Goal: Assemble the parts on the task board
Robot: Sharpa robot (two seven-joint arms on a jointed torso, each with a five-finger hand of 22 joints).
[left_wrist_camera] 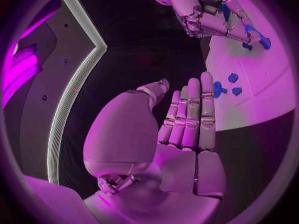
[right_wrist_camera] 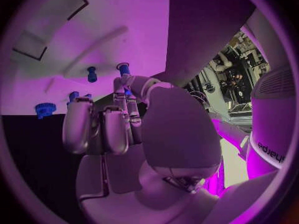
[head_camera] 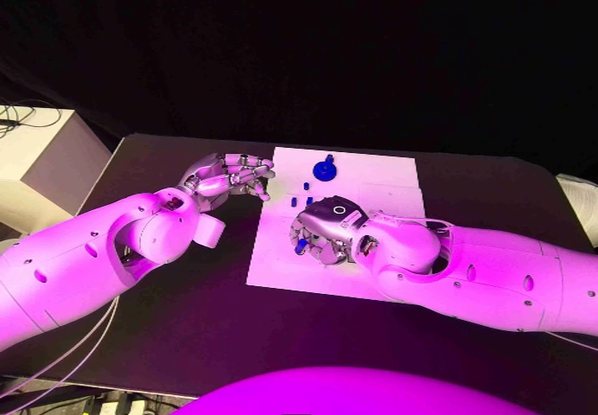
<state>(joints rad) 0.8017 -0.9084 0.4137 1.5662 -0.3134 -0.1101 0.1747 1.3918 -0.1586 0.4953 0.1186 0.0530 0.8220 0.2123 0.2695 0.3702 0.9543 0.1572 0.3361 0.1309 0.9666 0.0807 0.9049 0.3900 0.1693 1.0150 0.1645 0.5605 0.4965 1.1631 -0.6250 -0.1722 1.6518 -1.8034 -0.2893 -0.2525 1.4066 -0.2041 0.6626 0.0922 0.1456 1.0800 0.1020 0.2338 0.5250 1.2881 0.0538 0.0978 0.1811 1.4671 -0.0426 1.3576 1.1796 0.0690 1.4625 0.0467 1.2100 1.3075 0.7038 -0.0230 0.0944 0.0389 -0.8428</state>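
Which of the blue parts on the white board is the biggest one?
The round blue part at the far edge of the task board; the parts nearer the right hand are small pegs.

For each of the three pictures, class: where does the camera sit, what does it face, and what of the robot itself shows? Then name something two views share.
Head view: on the robot's head, looking down at the task board; both arms, left hand and right hand show.
Left wrist view: behind the left hand, facing the board's edge.
Right wrist view: behind the right hand, facing the board.
Shared: the left wrist and head views both show the right hand holding a blue part.
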